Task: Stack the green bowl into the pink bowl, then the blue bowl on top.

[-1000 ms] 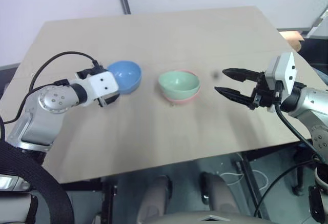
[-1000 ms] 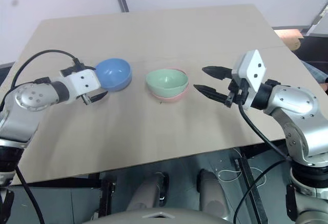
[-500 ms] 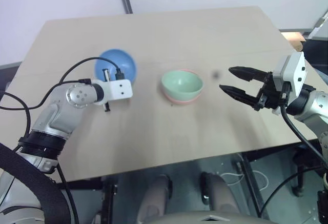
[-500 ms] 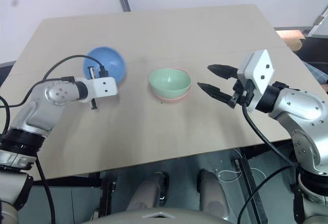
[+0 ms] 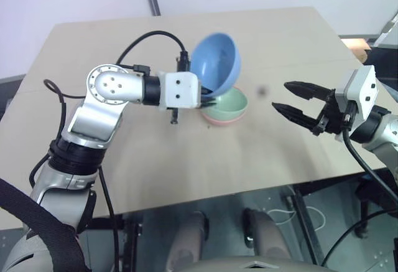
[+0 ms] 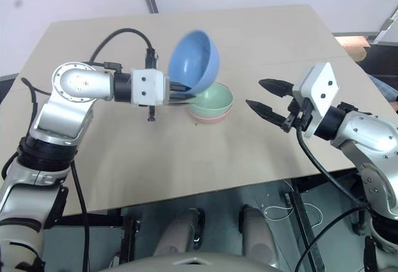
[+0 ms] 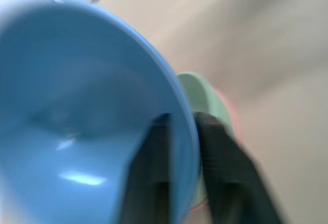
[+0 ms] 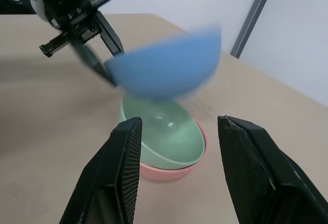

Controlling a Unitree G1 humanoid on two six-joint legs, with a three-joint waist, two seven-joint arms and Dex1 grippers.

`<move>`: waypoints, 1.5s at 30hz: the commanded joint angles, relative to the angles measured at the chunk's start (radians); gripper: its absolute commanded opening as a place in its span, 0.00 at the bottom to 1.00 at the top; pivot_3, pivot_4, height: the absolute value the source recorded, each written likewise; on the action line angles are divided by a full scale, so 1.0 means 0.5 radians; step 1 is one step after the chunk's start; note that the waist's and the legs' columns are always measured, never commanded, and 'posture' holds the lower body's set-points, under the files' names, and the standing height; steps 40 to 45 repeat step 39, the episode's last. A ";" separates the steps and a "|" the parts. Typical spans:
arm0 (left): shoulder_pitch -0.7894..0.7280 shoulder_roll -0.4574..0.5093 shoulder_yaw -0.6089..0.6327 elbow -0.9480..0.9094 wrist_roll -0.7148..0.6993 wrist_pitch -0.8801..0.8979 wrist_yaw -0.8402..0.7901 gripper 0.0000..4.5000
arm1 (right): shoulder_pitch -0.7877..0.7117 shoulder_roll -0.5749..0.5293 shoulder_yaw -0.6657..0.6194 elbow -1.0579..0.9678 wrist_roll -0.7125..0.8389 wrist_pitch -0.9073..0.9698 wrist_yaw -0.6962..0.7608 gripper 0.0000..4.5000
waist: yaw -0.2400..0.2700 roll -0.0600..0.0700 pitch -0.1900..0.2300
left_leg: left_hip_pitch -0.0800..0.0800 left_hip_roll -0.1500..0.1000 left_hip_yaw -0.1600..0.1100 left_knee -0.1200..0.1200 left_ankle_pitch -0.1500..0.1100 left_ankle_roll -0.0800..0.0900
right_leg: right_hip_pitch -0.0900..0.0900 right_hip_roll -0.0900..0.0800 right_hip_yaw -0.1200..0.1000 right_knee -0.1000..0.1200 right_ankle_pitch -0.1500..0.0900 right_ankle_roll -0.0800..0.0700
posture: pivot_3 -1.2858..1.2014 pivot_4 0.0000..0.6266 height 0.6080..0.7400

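The left gripper (image 7: 179, 147) pinches the blue bowl's (image 5: 216, 63) rim, holding it tilted above the green bowl (image 5: 227, 103) (nested in the pink bowl (image 5: 219, 120)) mid-table (image 5: 186, 160); the right gripper (image 5: 293, 99) is spread, empty.

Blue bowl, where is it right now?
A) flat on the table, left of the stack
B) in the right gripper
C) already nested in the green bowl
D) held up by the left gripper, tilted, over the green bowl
D. The left gripper pinches the rim of the blue bowl, which hangs tilted in the air above the green bowl nested in the pink bowl; the right gripper stands open and empty beside them.
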 commanded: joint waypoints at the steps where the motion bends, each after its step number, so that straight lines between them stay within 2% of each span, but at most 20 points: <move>1: -0.051 -0.006 0.027 0.083 0.044 -0.127 0.003 0.56 | 0.029 -0.033 -0.105 -0.100 0.023 -0.036 -0.044 0.58 | 0.003 0.000 0.000 | -0.001 0.000 0.000 0.001 0.000 0.000 | 0.000 0.000 0.000 0.000 0.000 0.000 | 0.52 0.24 1.00; 3: -0.064 -0.035 0.044 0.109 0.070 -0.170 0.056 0.74 | 0.051 -0.035 -0.115 -0.114 0.031 -0.034 -0.061 0.58 | 0.007 0.000 0.000 | -0.002 0.000 -0.001 0.002 0.000 0.000 | 0.000 0.000 -0.001 0.000 0.000 0.000 | 0.52 0.24 1.00; 6: -0.042 -0.032 0.135 0.059 0.013 -0.085 0.108 0.74 | 0.080 -0.037 -0.109 -0.125 0.043 -0.039 -0.077 0.58 | 0.008 0.000 0.000 | -0.005 0.000 -0.002 0.006 -0.001 0.001 | 0.000 0.000 -0.002 0.000 0.001 0.001 | 0.52 0.24 1.00; 9: 0.022 0.014 0.288 -0.032 -0.076 0.165 0.203 0.74 | 0.102 -0.048 -0.081 -0.096 0.038 -0.055 -0.049 0.58 | 0.001 0.000 0.000 | -0.006 0.000 -0.002 0.010 -0.001 0.002 | 0.000 0.000 -0.001 0.000 0.001 0.002 | 0.52 0.24 1.00; 12: 0.212 -0.057 0.582 -0.161 -0.361 0.392 0.359 0.74 | 0.111 -0.030 -0.008 -0.034 -0.073 -0.156 -0.050 0.58 | -0.009 0.001 0.000 | -0.003 0.001 -0.001 0.010 -0.002 0.003 | 0.000 0.000 0.000 0.002 0.001 0.002 | 0.52 0.24 1.00; 15: 0.551 -0.066 0.823 -0.338 -0.467 0.563 0.506 0.74 | 0.106 0.003 0.074 0.127 -0.154 -0.235 -0.031 0.58 | -0.015 0.001 -0.001 | -0.001 0.004 0.000 0.010 -0.002 0.003 | 0.000 0.001 0.000 0.002 0.001 0.002 | 0.52 0.24 1.00; 17: 0.777 -0.108 0.939 -0.502 -0.575 0.755 0.634 0.86 | 0.108 0.002 0.117 0.242 -0.118 -0.236 0.062 0.70 | -0.014 0.000 -0.001 | 0.000 0.005 0.001 0.011 -0.002 0.003 | 0.002 0.000 0.001 0.004 0.001 0.002 | 0.52 0.24 1.00; 19: 1.018 -0.173 0.977 -0.680 -0.643 0.819 0.714 1.00 | 0.102 0.011 0.141 0.371 -0.083 -0.257 0.169 0.86 | -0.006 0.000 -0.001 | 0.000 0.006 0.001 0.013 -0.002 0.003 | 0.003 0.000 0.002 0.006 0.001 0.002 | 0.52 0.24 1.00; 20: 1.100 -0.207 0.994 -0.743 -0.678 0.845 0.756 1.00 | 0.102 0.007 0.152 0.420 -0.088 -0.280 0.218 0.99 | -0.002 0.000 0.000 | 0.001 0.006 0.001 0.013 -0.002 0.003 | 0.004 -0.001 0.003 0.005 0.000 0.000 | 0.52 0.24 1.00; 24: 1.338 -0.261 1.145 -0.859 -0.752 0.902 0.883 1.00 | 0.160 -0.065 0.132 0.524 -0.104 -0.345 0.401 0.99 | 0.021 -0.001 0.000 | 0.002 0.006 -0.001 0.015 -0.002 0.003 | 0.006 -0.001 0.000 0.006 -0.003 -0.006 | 0.52 0.24 1.00; 27: 1.511 -0.231 1.320 -0.919 -0.930 0.953 0.827 1.00 | 0.232 -0.138 0.036 0.539 -0.067 -0.344 0.487 0.99 | 0.012 -0.001 0.000 | 0.005 0.006 0.000 0.015 -0.002 0.003 | 0.007 -0.001 0.001 0.009 -0.004 -0.007 | 0.52 0.24 1.00; 34: 1.858 -0.077 1.533 -0.898 -0.949 0.896 0.688 1.00 | 0.546 -0.425 -0.375 0.566 -0.046 -0.328 0.693 0.99 | 0.016 -0.001 0.000 | 0.009 0.007 0.005 0.014 -0.003 0.003 | 0.008 -0.002 0.005 0.010 -0.005 -0.007 | 0.52 0.24 1.00; 38: 1.887 -0.024 1.535 -0.833 -0.943 0.871 0.629 1.00 | 0.637 -0.504 -0.504 0.592 -0.070 -0.329 0.733 0.99 | 0.014 -0.001 -0.001 | 0.012 0.009 0.008 0.014 -0.003 0.003 | 0.009 -0.002 0.005 0.010 -0.005 -0.007 | 0.52 0.24 1.00; 45: 1.878 -0.013 1.516 -0.810 -0.937 0.867 0.612 1.00 | 0.637 -0.506 -0.506 0.596 -0.079 -0.332 0.727 0.99 | 0.014 -0.001 -0.001 | 0.012 0.011 0.010 0.014 -0.003 0.002 | 0.009 -0.002 0.005 0.010 -0.005 -0.007 | 0.52 0.24 1.00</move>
